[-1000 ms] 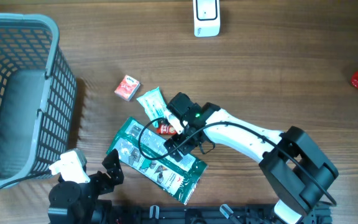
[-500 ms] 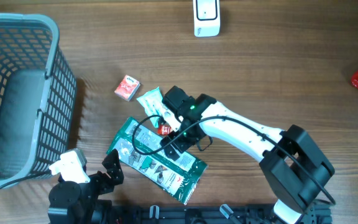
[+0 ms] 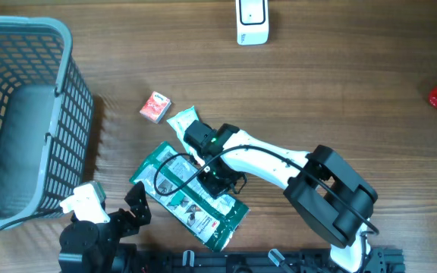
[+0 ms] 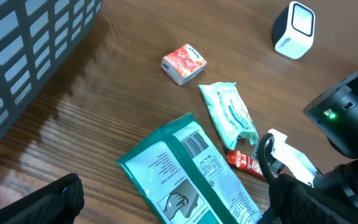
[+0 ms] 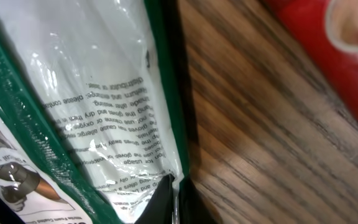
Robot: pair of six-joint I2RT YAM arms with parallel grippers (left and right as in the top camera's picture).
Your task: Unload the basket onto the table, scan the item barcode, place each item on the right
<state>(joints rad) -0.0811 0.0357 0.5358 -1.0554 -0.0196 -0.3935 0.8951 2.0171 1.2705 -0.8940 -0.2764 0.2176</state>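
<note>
Right tool [image 5: 175,202] is clenched on the thin sealed rim of the green packet [image 3: 192,208]. Its tips meet right at the film's edge with bare worktop [image 5: 260,155] beside them, and the bite looks shallow. Left tool [image 4: 176,193] hangs at the near edge of the worktop, spread wide and holding nothing.

The green packet lies flat just beyond the left tool, printed side up. Its barcode [image 4: 194,143] sits toward the packet's far end, some way along from the pinched rim. Close by the grip lies a red sachet [image 4: 244,163], right at the packet's edge; whether the two touch I cannot tell. Past the sachet is a white pouch [image 4: 229,112], and a small red box [image 4: 183,63] lies farther out, apart from the rest. The scanner [image 3: 251,21] stands at the far side, well apart from all of this.

Judging from that, the lift should go slow and straight up, so the limp film peels off the wood without sweeping the sachet or pouch along. A pinch this near the rim may slip, so any swing is best avoided. Once clear, the packet should travel above the small items. The wrist should then turn so the barcode end, which is likely to droop, faces the scanner's window squarely and flat.
</note>
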